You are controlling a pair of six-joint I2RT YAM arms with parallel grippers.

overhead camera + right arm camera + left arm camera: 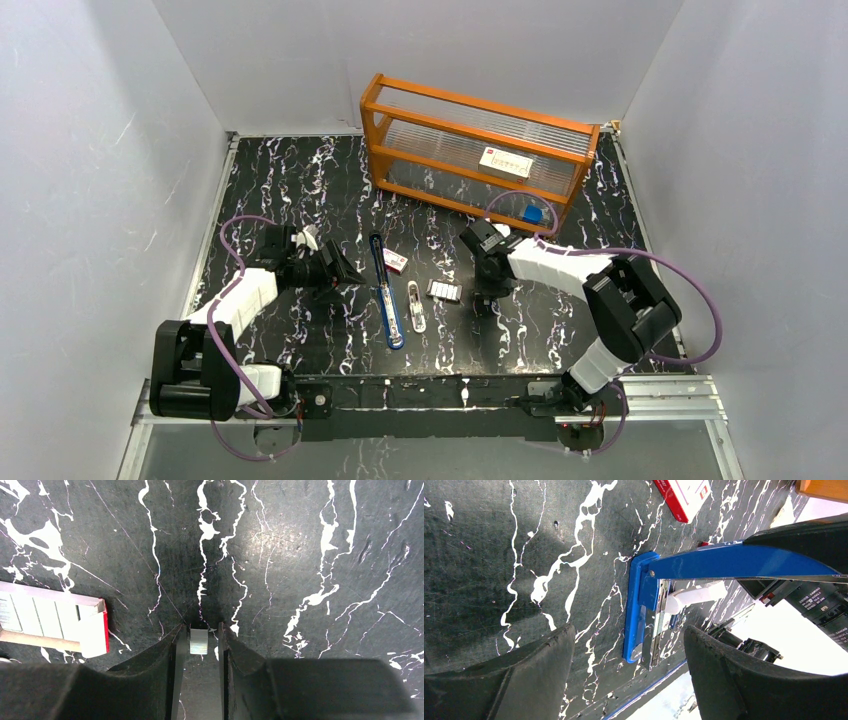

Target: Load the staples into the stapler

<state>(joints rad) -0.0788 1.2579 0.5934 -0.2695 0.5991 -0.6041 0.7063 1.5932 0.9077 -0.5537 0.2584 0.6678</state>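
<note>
The blue stapler (386, 296) lies opened out on the black marbled table, between the two arms. In the left wrist view its base (638, 611) rests flat with the metal channel showing, and its lid (734, 562) is swung up. My left gripper (343, 269) hovers just left of it, open, with nothing between its fingers (544, 660). My right gripper (484, 302) points down at the table, right of the staple tray. A small silvery block of staples (198, 641) lies between its narrowed fingers (172, 650), near the left one, with a thin gap on the right.
A white tray of staple strips with a red flap (55, 617) lies left of the right gripper. A small red-and-white box (395, 261) and a white rounded object (416, 306) lie by the stapler. An orange-framed clear rack (478, 150) stands at the back.
</note>
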